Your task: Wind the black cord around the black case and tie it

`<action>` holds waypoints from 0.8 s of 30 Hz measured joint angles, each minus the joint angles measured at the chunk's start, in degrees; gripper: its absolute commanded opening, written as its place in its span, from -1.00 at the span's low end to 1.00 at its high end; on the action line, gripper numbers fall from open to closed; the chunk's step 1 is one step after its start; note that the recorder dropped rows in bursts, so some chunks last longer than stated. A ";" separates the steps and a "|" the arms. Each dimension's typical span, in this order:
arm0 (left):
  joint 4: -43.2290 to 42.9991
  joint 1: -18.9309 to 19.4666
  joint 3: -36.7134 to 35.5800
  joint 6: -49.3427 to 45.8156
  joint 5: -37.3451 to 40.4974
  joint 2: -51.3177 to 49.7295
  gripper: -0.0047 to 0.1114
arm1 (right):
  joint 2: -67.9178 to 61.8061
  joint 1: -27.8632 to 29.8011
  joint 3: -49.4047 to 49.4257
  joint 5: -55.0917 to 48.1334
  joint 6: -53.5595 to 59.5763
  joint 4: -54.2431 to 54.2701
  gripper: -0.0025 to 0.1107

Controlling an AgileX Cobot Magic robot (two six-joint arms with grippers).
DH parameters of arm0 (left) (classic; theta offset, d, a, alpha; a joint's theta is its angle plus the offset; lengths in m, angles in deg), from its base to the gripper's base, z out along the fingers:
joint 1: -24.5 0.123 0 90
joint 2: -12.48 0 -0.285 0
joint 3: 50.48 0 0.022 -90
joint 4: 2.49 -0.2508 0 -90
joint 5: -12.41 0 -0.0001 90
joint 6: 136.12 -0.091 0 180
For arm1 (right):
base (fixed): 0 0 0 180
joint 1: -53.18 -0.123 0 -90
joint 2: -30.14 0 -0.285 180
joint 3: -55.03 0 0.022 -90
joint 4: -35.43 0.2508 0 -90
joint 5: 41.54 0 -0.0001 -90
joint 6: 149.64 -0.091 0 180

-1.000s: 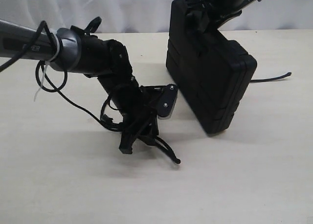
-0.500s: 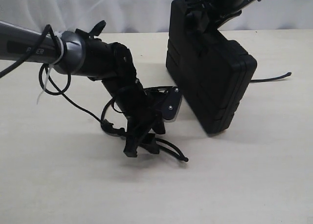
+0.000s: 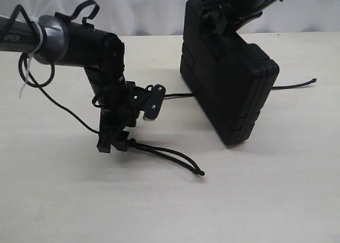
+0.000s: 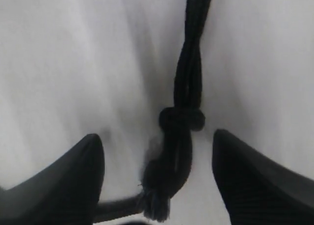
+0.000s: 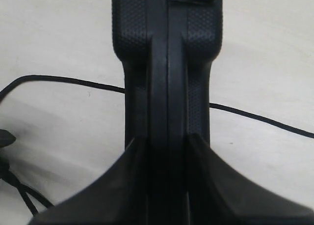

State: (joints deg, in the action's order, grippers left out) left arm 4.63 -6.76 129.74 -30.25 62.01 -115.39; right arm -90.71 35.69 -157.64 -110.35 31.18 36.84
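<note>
My left gripper [image 4: 156, 136] stands spread astride the knotted end of the thin black braided cord [image 4: 189, 77] on the table, its length running away toward the nearby ribbed black plastic case [image 3: 228, 89] — which my right gripper [image 5: 167, 141] pinches on edge.

Cord [image 4: 189, 87] on tbl [image 3: 265, 200], runs under case [image 3: 228, 89]; its end lies front-L.
</note>
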 measured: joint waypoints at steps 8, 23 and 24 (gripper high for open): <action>-0.62 0.00 0.00 0.35 -2.62 -2.13 -0.70 | 0.00 0.00 0.00 0.00 0.04 0.00 -0.88; 0.79 2.87 0.00 16.40 -3.85 0.77 -0.92 | 0.00 0.00 0.00 0.00 0.26 0.00 -0.88; 2.08 3.62 0.00 17.05 -4.36 1.69 -0.92 | 0.00 0.00 0.00 0.00 0.26 0.00 -0.88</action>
State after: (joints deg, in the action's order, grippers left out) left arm 6.71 -3.14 129.74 -13.20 57.65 -113.70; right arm -90.71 35.69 -157.64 -110.35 31.43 36.84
